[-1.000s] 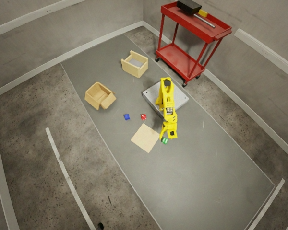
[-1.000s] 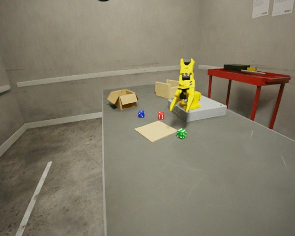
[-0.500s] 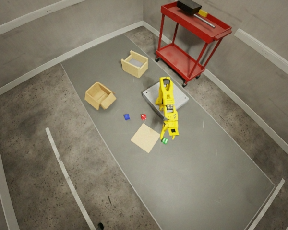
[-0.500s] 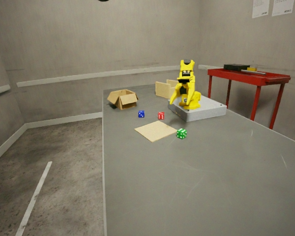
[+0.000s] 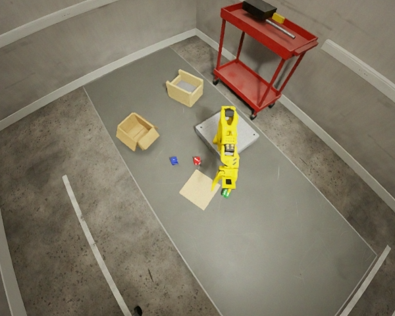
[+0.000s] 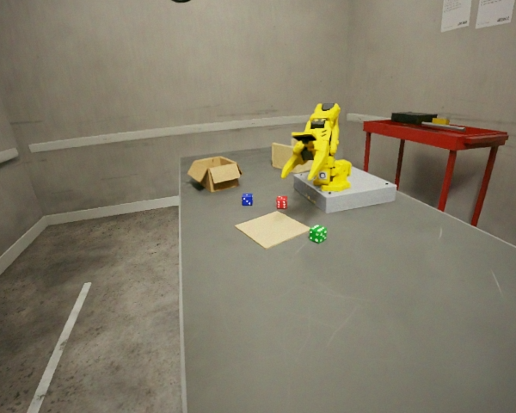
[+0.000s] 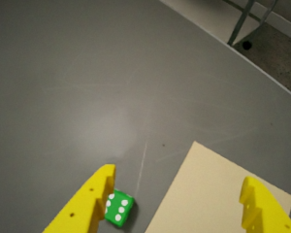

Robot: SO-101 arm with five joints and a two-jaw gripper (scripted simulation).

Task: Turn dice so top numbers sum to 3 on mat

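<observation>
- Yellow pincer [image 5: 220, 189] [image 6: 297, 176] [image 7: 178, 182]: we find it parted, holding nothing, above the desk [image 5: 259, 237] [image 6: 338, 311] [image 7: 63, 97].
- Green die [image 5: 226, 193] [image 6: 317, 233] [image 7: 119, 209]: off the mat [image 5: 200, 189] [image 6: 272, 230] [image 7: 209, 194], just beside it.
- We note an open carton [image 5: 136, 130] [image 6: 214, 174] beyond the blue die [image 5: 174, 160] [image 6: 247, 199].
</observation>
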